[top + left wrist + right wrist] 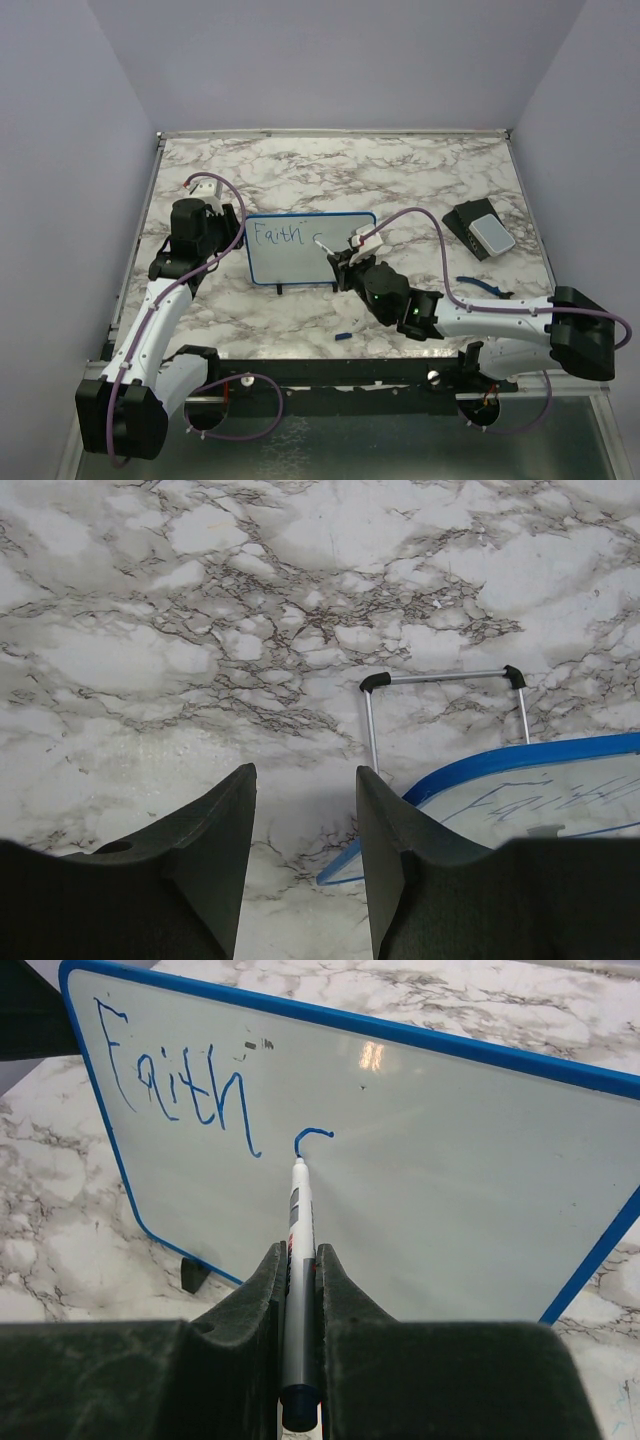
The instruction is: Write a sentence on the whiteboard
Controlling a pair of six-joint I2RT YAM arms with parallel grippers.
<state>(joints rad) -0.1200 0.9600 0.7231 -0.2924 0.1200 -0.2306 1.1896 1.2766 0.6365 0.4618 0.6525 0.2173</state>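
The whiteboard point(310, 248) stands upright on its two little feet near the middle of the bench point(420, 180), its face turned toward the arms. The sentence point(170, 1080) on it is only begun. "Faith" is there in blue at the upper left, and just to its right is a short hooked stroke point(312, 1138), which I take for the start of the next word's first letter. The rest of the face is blank. By my judgement one word is done and everything after it is left to write, with plenty of room beside and below.

The marker point(298, 1220) has its tip at the lower end of that hook, on the board or so close that no gap shows. The right claw point(298, 1260) is clamped on the marker's barrel, one finger on either side.

The left claw point(305, 780) sits at the board's left end, spread apart with nothing between its fingers. The blue frame passes just beside its right finger; whether they touch I cannot tell. A wire stand point(445, 678) props the board from behind.

Farther right on the bench lies a dark block point(482, 232) with a grey pad. A small blue bit point(342, 336) lies near the front edge, apart from the board.
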